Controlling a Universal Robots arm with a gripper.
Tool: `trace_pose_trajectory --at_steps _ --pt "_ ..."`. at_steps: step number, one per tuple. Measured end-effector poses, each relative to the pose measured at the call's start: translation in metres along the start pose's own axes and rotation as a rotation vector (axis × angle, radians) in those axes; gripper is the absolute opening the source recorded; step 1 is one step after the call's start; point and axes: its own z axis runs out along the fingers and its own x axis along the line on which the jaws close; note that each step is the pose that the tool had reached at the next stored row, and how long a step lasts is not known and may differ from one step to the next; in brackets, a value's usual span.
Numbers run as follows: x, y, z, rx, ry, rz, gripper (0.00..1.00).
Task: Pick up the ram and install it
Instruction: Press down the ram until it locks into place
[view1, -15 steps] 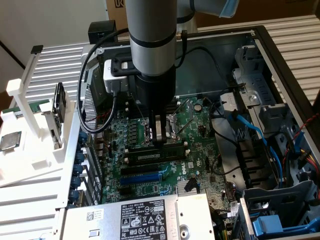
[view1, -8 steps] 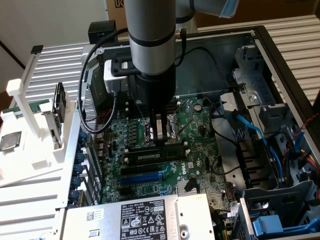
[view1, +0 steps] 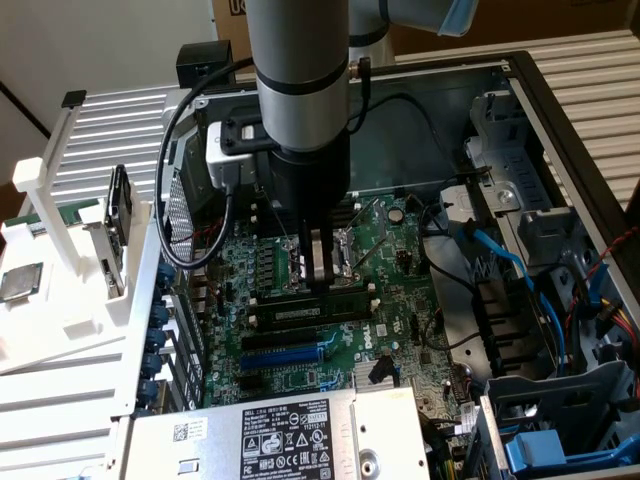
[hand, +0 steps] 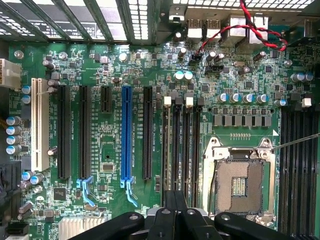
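Observation:
The ram (view1: 305, 311) is a dark green stick with a pale label. It stands on edge in a black memory slot on the motherboard (view1: 390, 300), just in front of the processor socket. My gripper (view1: 321, 286) hangs straight down over it, fingers pressed together and shut. The tips are above the stick's top edge, near its middle. In the wrist view my gripper (hand: 175, 196) is over the row of black memory slots (hand: 186, 150), beside the open processor socket (hand: 239, 182).
The computer case lies open with a drive cage (view1: 560, 420) and blue cables (view1: 500, 260) on the exterior view's right. A power supply (view1: 280, 440) sits at the front. A white parts rack (view1: 70, 290) holding a silver chip (view1: 22, 283) stands outside on the exterior view's left.

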Motion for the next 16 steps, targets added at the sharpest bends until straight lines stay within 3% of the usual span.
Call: trace_pose_trajectory --at_steps 16 --pt "0.0003 0.0001 0.0065 0.0002 0.0046 0.0 0.1"
